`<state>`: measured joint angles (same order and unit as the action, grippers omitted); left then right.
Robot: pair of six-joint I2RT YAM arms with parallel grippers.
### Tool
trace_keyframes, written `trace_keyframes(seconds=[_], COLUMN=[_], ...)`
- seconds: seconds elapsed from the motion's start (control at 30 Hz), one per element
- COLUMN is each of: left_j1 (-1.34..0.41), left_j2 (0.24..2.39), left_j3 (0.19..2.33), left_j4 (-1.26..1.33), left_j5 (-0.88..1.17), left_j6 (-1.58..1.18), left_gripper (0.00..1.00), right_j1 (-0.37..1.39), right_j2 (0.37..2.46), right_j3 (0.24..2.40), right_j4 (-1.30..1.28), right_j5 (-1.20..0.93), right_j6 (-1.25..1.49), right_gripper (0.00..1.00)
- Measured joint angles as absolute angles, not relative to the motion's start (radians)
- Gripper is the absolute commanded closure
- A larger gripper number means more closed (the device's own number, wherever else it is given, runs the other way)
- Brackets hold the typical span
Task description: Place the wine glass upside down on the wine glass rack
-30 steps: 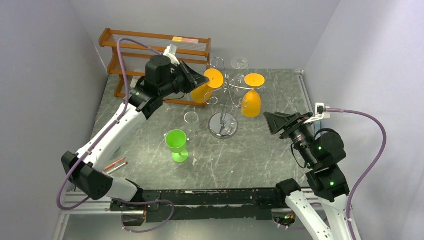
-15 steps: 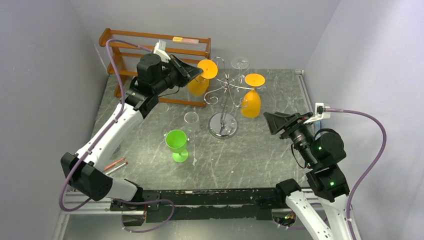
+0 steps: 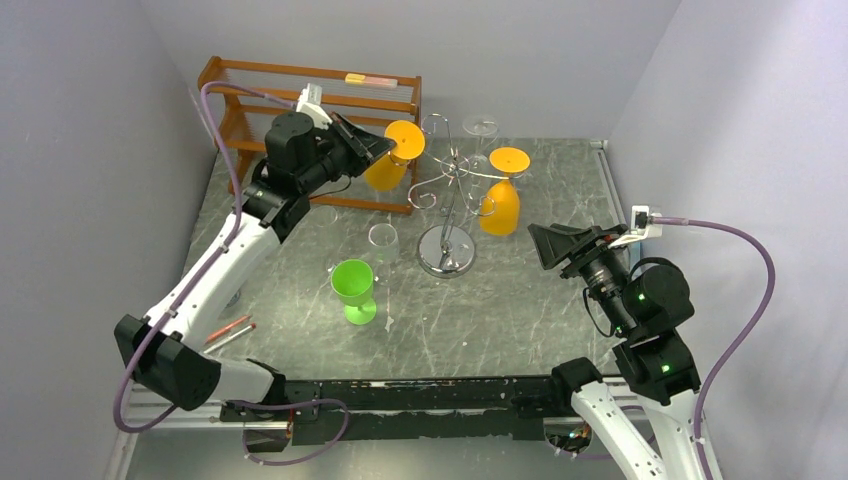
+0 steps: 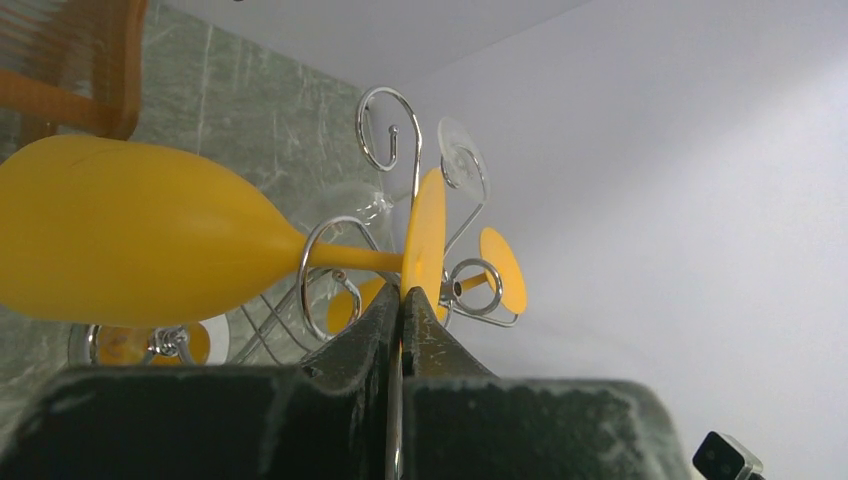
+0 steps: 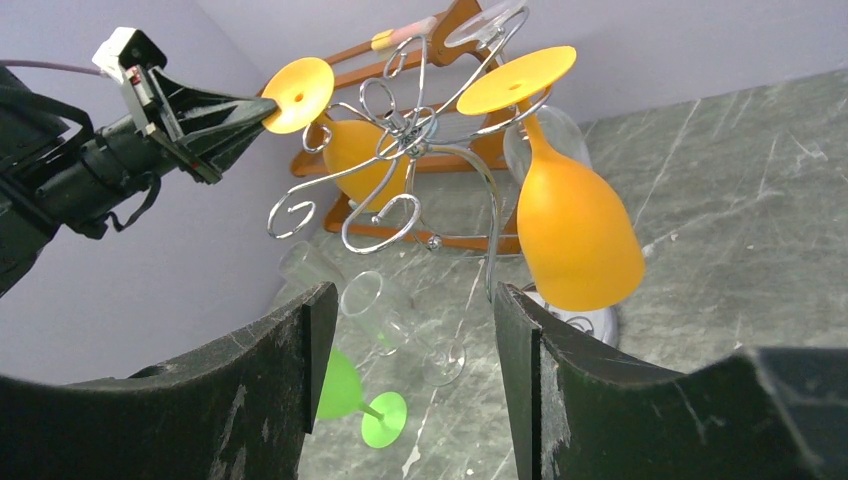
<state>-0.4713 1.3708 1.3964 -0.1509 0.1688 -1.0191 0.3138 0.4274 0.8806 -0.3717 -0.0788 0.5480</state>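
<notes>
My left gripper (image 3: 386, 148) is shut on the edge of the round foot of an orange wine glass (image 3: 383, 172). It holds the glass tilted, bowl down and to the left, just left of the chrome wine glass rack (image 3: 447, 190). In the left wrist view the jaws (image 4: 401, 297) pinch the foot, and the glass's stem (image 4: 350, 258) crosses a curled rack arm (image 4: 318, 250). A second orange glass (image 3: 502, 207) hangs upside down on the rack's right side. My right gripper (image 3: 550, 245) is open and empty to the right of the rack, also in its wrist view (image 5: 410, 300).
A green glass (image 3: 353, 288) stands upright at front left of the rack base (image 3: 445, 250). A clear glass (image 3: 382, 240) stands beside the base, and another (image 3: 481, 127) hangs at the back. A brown wooden shelf (image 3: 300, 90) is at the back left. Pens (image 3: 230, 330) lie at the left.
My left gripper has moved left and back with the orange glass, so the glass's foot is now farther from the rack's post. The right arm has not moved.
</notes>
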Motion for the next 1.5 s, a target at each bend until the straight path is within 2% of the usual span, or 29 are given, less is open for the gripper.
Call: trace_keyframes(seconds=[0.47,0.53,0.67,0.73,0.83,1.0,1.17,1.37,1.5], left_j1=[-0.461,-0.461,-0.459,-0.458,-0.454,-0.434,-0.422,-0.42,-0.42], left_j2=[1.304,1.312,1.322,1.322,1.322,1.287,1.221,1.116,1.121], left_j3=[1.308,1.306,1.309,1.314,1.33,1.335,1.396,1.439,1.437], left_j4=[-0.17,-0.174,-0.197,-0.232,-0.281,-0.379,-0.539,-0.66,-0.732], left_j5=[0.225,0.249,0.272,0.275,0.274,0.253,0.163,0.058,0.0], left_j6=[-1.014,-1.014,-1.005,-0.997,-0.974,-0.927,-0.804,-0.561,-0.439], left_gripper=[0.95,0.88,0.58,0.48,0.35,0.2,0.15,0.16,0.22], right_j1=[0.314,0.314,0.314,0.314,0.314,0.314,0.314,0.314,0.314], right_j2=[0.427,0.427,0.426,0.426,0.426,0.429,0.447,0.469,0.509], right_j3=[0.881,0.88,0.881,0.881,0.881,0.883,0.915,0.935,0.945], right_j4=[-0.371,-0.371,-0.371,-0.372,-0.372,-0.385,-0.432,-0.456,-0.464], right_j5=[-0.083,-0.083,-0.082,-0.082,-0.081,-0.077,-0.048,-0.006,0.011], right_j6=[0.549,0.549,0.549,0.55,0.553,0.559,0.569,0.599,0.611], right_gripper=[0.37,0.37,0.37,0.37,0.37,0.37,0.37,0.37,0.37])
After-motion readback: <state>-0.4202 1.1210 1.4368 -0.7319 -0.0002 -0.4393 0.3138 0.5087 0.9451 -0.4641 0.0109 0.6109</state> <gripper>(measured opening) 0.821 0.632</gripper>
